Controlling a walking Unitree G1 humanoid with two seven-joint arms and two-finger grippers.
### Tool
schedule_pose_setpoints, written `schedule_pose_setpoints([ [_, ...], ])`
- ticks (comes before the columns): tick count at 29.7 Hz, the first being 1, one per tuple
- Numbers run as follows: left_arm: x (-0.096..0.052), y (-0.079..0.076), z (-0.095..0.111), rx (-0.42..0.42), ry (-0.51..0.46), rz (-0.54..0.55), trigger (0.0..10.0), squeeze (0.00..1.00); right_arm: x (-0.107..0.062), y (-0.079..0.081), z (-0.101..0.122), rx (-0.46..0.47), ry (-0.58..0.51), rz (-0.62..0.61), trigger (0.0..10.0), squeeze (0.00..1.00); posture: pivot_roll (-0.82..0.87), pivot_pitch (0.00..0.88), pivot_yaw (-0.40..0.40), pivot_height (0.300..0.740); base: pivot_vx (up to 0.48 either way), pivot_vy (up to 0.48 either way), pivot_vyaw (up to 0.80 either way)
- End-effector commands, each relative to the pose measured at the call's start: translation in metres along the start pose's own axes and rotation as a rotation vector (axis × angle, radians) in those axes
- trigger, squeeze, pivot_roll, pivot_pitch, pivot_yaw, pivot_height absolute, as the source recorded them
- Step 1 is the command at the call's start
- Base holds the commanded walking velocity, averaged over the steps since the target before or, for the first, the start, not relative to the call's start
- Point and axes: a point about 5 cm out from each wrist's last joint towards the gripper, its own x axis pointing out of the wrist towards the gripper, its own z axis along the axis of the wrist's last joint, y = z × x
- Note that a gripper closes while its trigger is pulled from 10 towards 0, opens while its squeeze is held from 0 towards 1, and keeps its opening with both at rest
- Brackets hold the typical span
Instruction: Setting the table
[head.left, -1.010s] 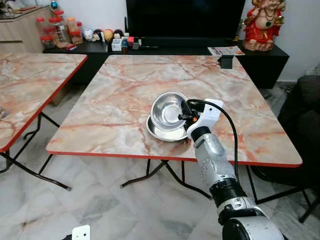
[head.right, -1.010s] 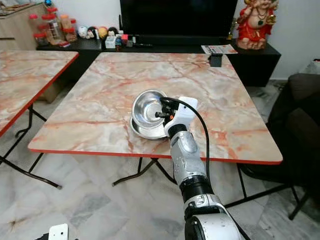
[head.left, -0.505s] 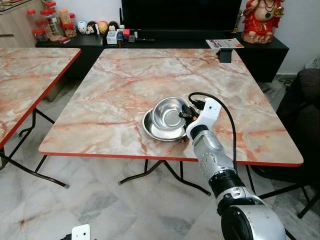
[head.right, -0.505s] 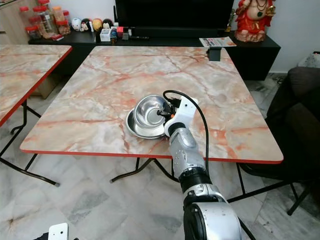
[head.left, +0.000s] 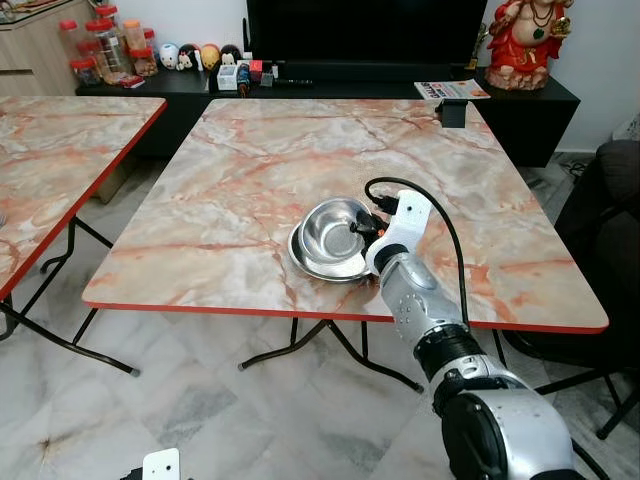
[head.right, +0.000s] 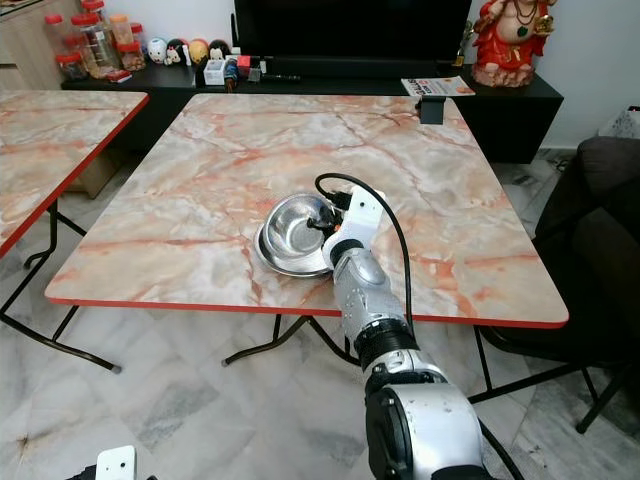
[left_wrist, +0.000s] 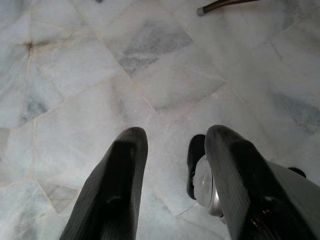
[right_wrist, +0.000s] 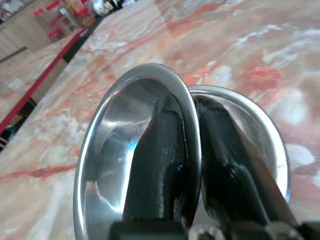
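Note:
A shiny steel bowl (head.left: 335, 222) sits tilted on top of a wider steel dish (head.left: 318, 264) near the front edge of the marble table (head.left: 250, 150). My right gripper (head.left: 362, 228) is shut on the bowl's right rim. In the right wrist view one black finger (right_wrist: 165, 145) lies inside the bowl (right_wrist: 110, 135) and the other presses the rim from outside, over the dish (right_wrist: 262, 125). My left gripper (left_wrist: 175, 134) hangs open above the marble floor with nothing between its fingers.
A second marble table (head.left: 50, 150) stands to the left across a floor gap. A small black object (head.left: 453, 112) sits at the far right corner of my table. Behind are a black console with jars (head.left: 100, 50) and a red statue (head.left: 525, 45); a dark sofa (head.left: 620, 190) stands at the right.
My right gripper has brought the bowl lower and slightly left, so it now rests closer on the dish. The camera has shifted a little.

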Motion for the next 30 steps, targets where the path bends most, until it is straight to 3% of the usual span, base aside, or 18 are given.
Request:
schedule_pose_setpoints([
  [1, 0.001, 0.003, 0.002, -0.006, -0.001, 0.015, 10.0, 0.00, 0.002, 0.004, 0.007, -0.007, -0.004, 0.001, 10.0, 0.00, 0.02, 0.000, -0.007, 0.732, 0.000, 0.000, 0.00],
  [12, 0.002, 0.002, 0.005, -0.017, -0.017, 0.020, 10.0, 0.00, 0.004, 0.008, 0.015, -0.026, -0.036, 0.018, 10.0, 0.00, 0.02, 0.000, -0.010, 0.732, 0.000, 0.000, 0.00],
  [20, 0.002, 0.003, 0.006, -0.018, -0.022, 0.021, 10.0, 0.00, 0.004, 0.014, 0.023, -0.086, -0.103, 0.076, 10.0, 0.00, 0.02, 0.000, -0.008, 0.732, 0.240, 0.000, 0.21],
  [30, 0.002, 0.003, 0.006, -0.020, -0.023, 0.021, 10.0, 0.00, 0.003, 0.014, 0.024, -0.066, -0.129, 0.087, 10.0, 0.00, 0.02, 0.000, -0.009, 0.732, 0.252, 0.000, 0.06],
])
